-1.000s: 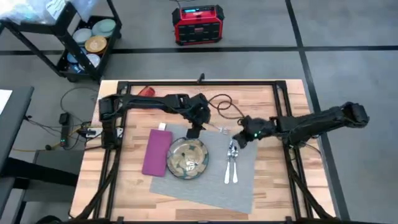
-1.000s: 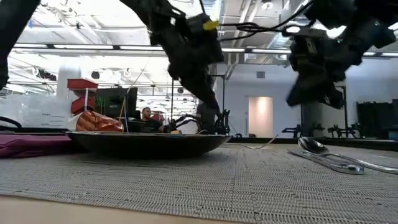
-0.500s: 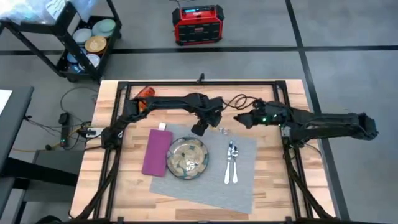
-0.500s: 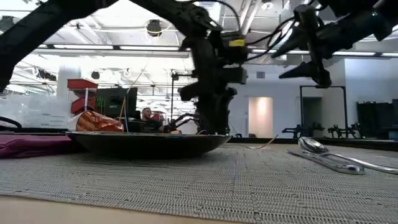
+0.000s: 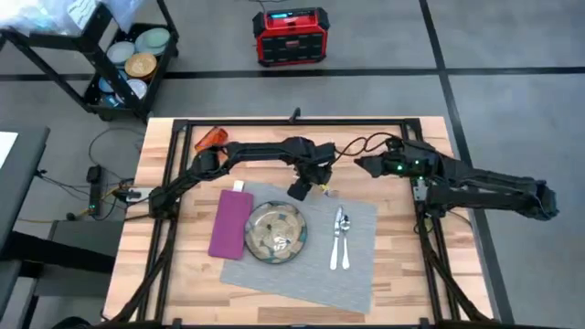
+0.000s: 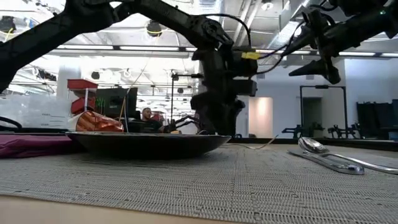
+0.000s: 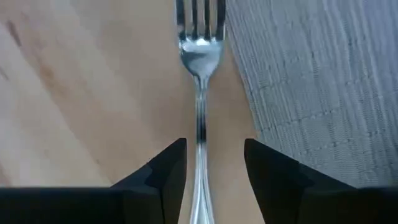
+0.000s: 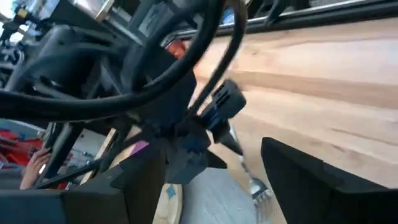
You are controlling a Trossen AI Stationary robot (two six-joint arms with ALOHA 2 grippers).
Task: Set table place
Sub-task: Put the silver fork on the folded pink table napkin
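A grey placemat (image 5: 315, 265) lies on the wooden table (image 5: 402, 274). It carries a patterned plate (image 5: 275, 232), with a knife and a spoon (image 5: 340, 239) to the plate's right. The magenta napkin (image 5: 230, 222) lies along the mat's left edge. A silver fork (image 7: 200, 56) lies flat on bare wood just beyond the mat's far edge. My left gripper (image 5: 306, 185) is low over the fork, open, one finger on either side of its handle without touching. My right gripper (image 5: 361, 164) hovers open, raised toward the far right. An orange cup (image 5: 211, 138) sits at the far left.
Cables (image 5: 343, 151) trail over the far part of the table between the two arms. A black rail frame (image 5: 302, 122) edges the tabletop. Beyond the table stand a red device (image 5: 291, 35) and a cart with dishes (image 5: 137, 55).
My right gripper has pulled away from the knife and spoon, rising and going toward the table's far right. My left gripper has shifted a little toward the right, over the fork. The cutlery on the mat has stayed where it was.
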